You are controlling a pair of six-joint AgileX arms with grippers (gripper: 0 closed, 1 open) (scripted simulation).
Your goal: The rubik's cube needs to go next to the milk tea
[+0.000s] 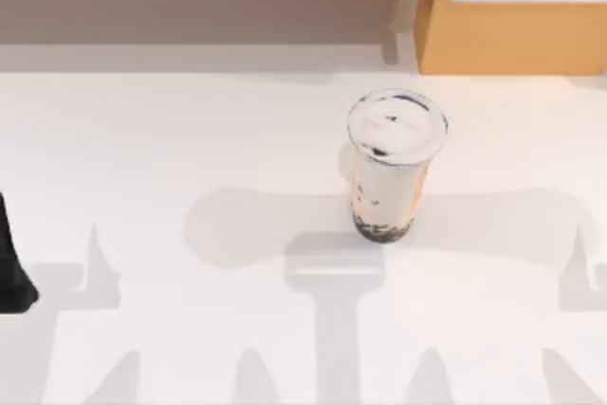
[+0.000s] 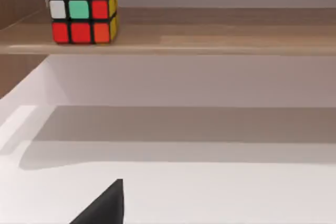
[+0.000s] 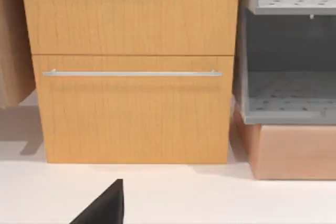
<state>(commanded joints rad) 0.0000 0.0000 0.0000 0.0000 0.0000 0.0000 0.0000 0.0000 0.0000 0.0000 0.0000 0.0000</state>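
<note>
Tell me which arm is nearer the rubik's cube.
Probably left: the left gripper faces the rubik's cube on the wooden shelf; the right gripper faces an orange cabinet.

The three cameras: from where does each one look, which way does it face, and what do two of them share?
Top view: above the table, looking down at the milk tea; a dark part of the left arm at the left edge.
Left wrist view: on the left arm, facing the rubik's cube on a wooden shelf; a dark hand tip.
Right wrist view: on the right arm, facing the drawer cabinet; a dark hand tip.
Shared: top and right wrist views show that cabinet.
</note>
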